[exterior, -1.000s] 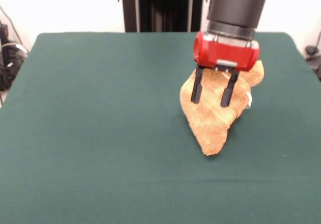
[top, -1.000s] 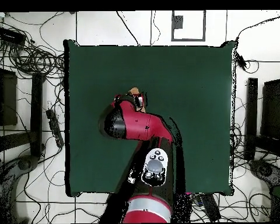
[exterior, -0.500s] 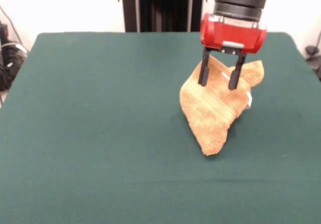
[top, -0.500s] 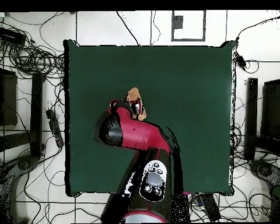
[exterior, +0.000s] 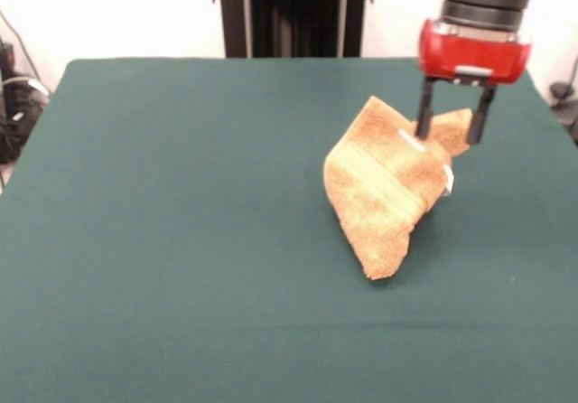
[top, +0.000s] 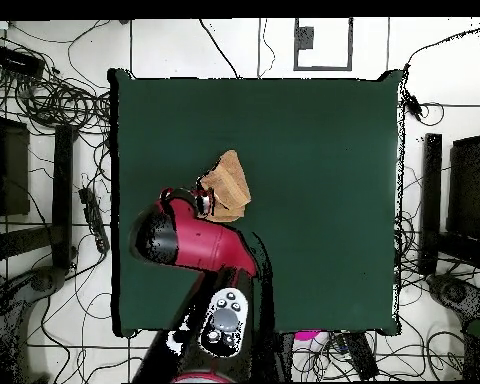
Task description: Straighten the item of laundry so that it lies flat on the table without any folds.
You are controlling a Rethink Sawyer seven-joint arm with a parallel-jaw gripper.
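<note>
The orange-tan towel (exterior: 384,189) lies folded and bunched on the dark green table (exterior: 181,240), right of centre in the front view, with a point toward the camera and a small white tag at its right side. My gripper (exterior: 449,126) hangs open and empty above the towel's far right corner, its two black fingers (exterior: 424,117) apart. In the overhead view the towel (top: 227,184) lies left of centre, with the gripper (top: 201,203) at its lower left edge under the red arm.
Cables and equipment (top: 54,100) lie on the floor around the table. The black pedestal column (exterior: 291,13) stands at the table's far side. The table's right edge (exterior: 551,105) is close to the gripper.
The gripper has moved right in the front view, toward the table's right edge. It stays open. The towel has kept its shape and place.
</note>
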